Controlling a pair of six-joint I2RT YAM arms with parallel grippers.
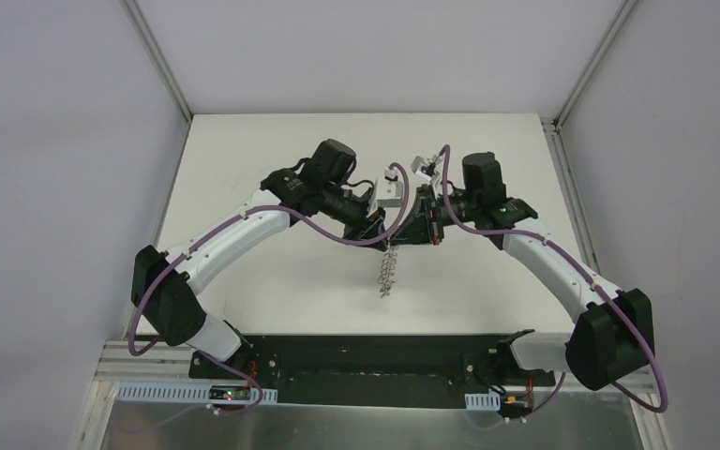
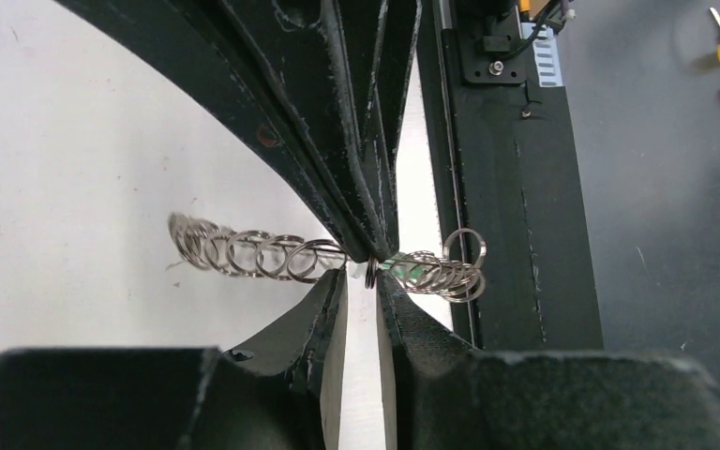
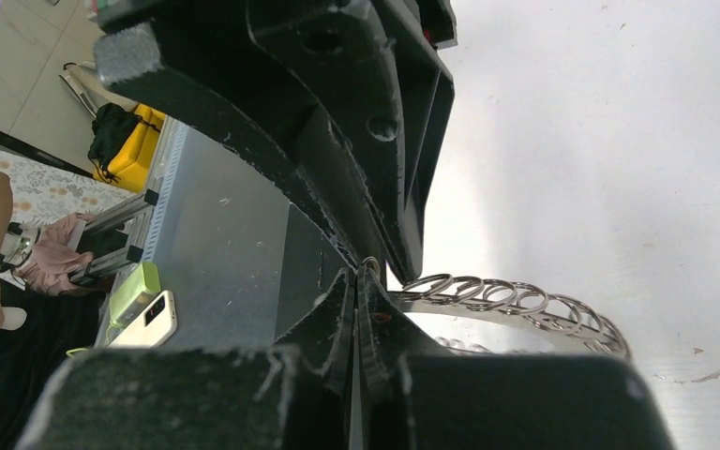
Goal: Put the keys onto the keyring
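Right end effector pinches the keyring [image 2: 244, 253] aloft; left end effector is still closing on it. A green key [image 2: 405, 271] shows among its loops, probably threaded. Other keys, with red and yellow tags, lie beside the table.

The large silver metal keyring fringed with wire loops [image 1: 387, 272] is sitting over the middle of the white tabletop [image 1: 272, 281], running toward the near edge. At its far end, the left gripper [image 1: 382, 228] and the right gripper [image 1: 420, 232] are meeting tip to tip, only the right one pinching it, the left still slightly open.
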